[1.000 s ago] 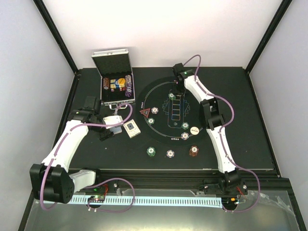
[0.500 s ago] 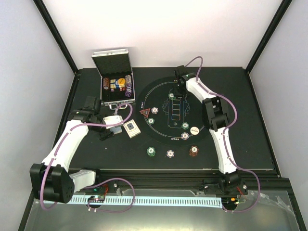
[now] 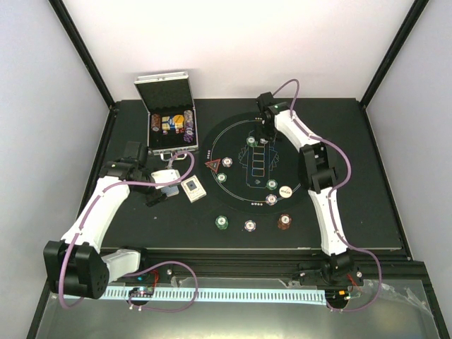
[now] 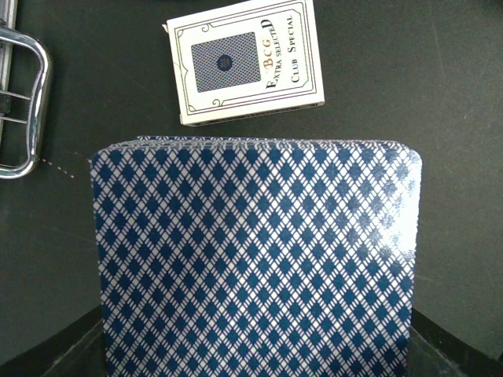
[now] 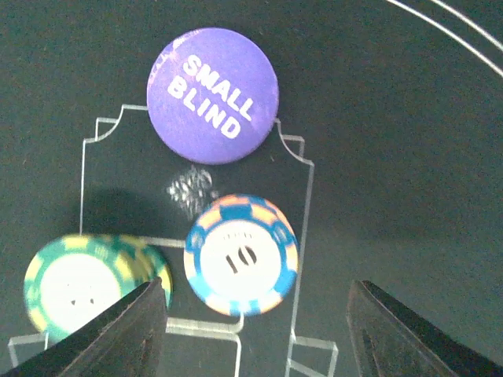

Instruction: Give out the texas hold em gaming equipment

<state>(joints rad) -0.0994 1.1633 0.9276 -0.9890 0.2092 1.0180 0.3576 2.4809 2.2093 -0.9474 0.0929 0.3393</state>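
Observation:
My left gripper [image 3: 164,185] is shut on a deck of playing cards [image 4: 255,259] with blue diamond backs; the deck hides its fingers. Just beyond lies the white card box [image 4: 247,59]. My right gripper [image 5: 255,297] hangs open over the far part of the round mat [image 3: 233,138]. A blue-and-orange "10" chip [image 5: 240,255] lies flat on the mat just ahead of its fingers, touched by neither. A green chip [image 5: 86,283] lies to its left, a purple SMALL BLIND button [image 5: 212,94] beyond. A red triangle token [image 3: 212,167] sits at the mat's left edge.
The silver case [image 3: 168,113] stands open at the back left, its handle [image 4: 23,102] near the deck. A green chip [image 3: 222,222], a white chip [image 3: 250,225] and a brown-red chip [image 3: 284,221] lie before the mat. A white button [image 3: 285,191] lies on the mat's right.
The right arm's wrist has shifted a little to the right and back over the mat's far part, and its jaws have spread wider. The left arm has not moved.

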